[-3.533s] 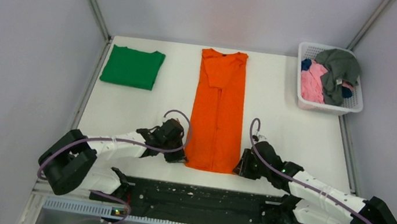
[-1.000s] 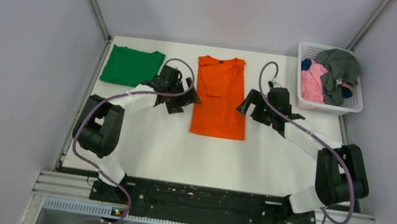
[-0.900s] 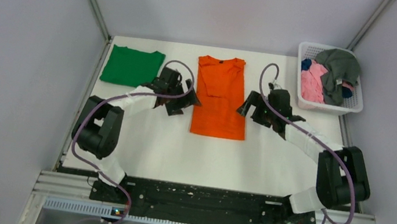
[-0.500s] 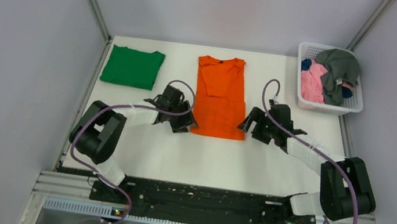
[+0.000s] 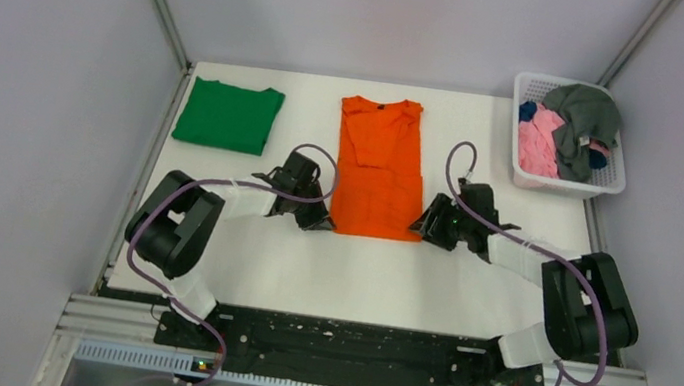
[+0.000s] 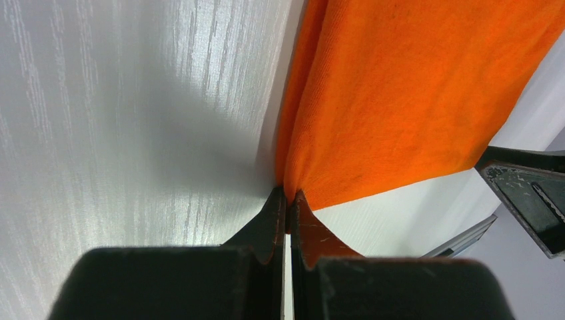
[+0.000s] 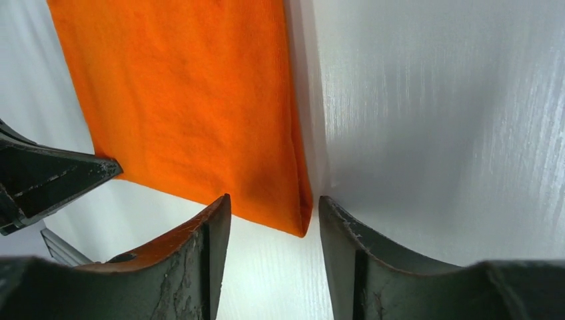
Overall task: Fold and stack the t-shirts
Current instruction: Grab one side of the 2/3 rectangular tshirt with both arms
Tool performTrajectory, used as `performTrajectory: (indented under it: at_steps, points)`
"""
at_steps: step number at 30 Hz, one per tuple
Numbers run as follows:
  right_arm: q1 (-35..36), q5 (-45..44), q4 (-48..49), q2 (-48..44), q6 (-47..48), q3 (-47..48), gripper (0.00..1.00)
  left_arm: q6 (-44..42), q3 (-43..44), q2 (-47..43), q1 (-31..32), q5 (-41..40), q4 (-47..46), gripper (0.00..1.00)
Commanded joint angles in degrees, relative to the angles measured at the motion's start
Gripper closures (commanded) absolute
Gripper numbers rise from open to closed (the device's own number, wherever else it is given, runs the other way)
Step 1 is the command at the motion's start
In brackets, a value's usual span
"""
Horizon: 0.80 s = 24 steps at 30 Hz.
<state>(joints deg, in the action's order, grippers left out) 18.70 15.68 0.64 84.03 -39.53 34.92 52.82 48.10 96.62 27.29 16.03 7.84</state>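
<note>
The orange t-shirt (image 5: 380, 166) lies with its near third folded up on the white table (image 5: 358, 266), collar at the far end. My left gripper (image 5: 319, 218) is shut on its near left corner; in the left wrist view the orange cloth (image 6: 400, 100) is pinched between the tips of my left gripper (image 6: 286, 195). My right gripper (image 5: 423, 233) is open at the near right corner; in the right wrist view that corner of the orange t-shirt (image 7: 200, 100) sits between the spread jaws of my right gripper (image 7: 273, 208). A folded green t-shirt (image 5: 227, 116) lies at the far left.
A white basket (image 5: 522, 177) at the far right corner holds grey (image 5: 586, 116), pink (image 5: 537, 140) and dark blue shirts. Grey walls with metal posts close in the table on three sides. The arm bases stand on a black rail (image 5: 337, 346) at the near edge.
The long orange shirt has had its near third folded up, near hem carried to about the middle. Both grippers have since come back toward me along its sides to the near folded corners; the left has shut on the left corner.
</note>
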Motion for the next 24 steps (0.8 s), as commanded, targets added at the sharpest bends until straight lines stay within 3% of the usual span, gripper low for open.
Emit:
performTrajectory:
  at_steps: [1,4,6,11,17,24]
  points:
    - [1.2,-0.06,0.83,3.48,-0.15,0.64,0.54,-0.43,-0.86,0.92,0.28,-1.56,0.44,1.0]
    - [1.63,-0.42,-0.48,4.12,-0.16,1.18,0.72,-0.43,-0.61,1.23,0.26,-1.55,0.51,1.0]
    - [2.02,0.01,-2.52,3.5,0.23,1.29,1.0,-0.2,-0.94,1.0,0.35,-0.91,0.4,1.0]
    - [4.61,4.83,-9.14,-4.37,2.11,-1.46,1.0,1.32,-6.58,-7.37,4.57,-2.09,2.39,1.0]
    - [6.03,16.34,-21.19,-18.06,4.75,-5.96,1.0,7.36,-17.47,-27.02,11.67,-3.1,7.7,1.0]
    - [6.3,18.46,-28.84,-29.52,4.52,-1.33,1.0,6.64,-15.34,-43.34,15.08,-10.03,14.39,1.0]
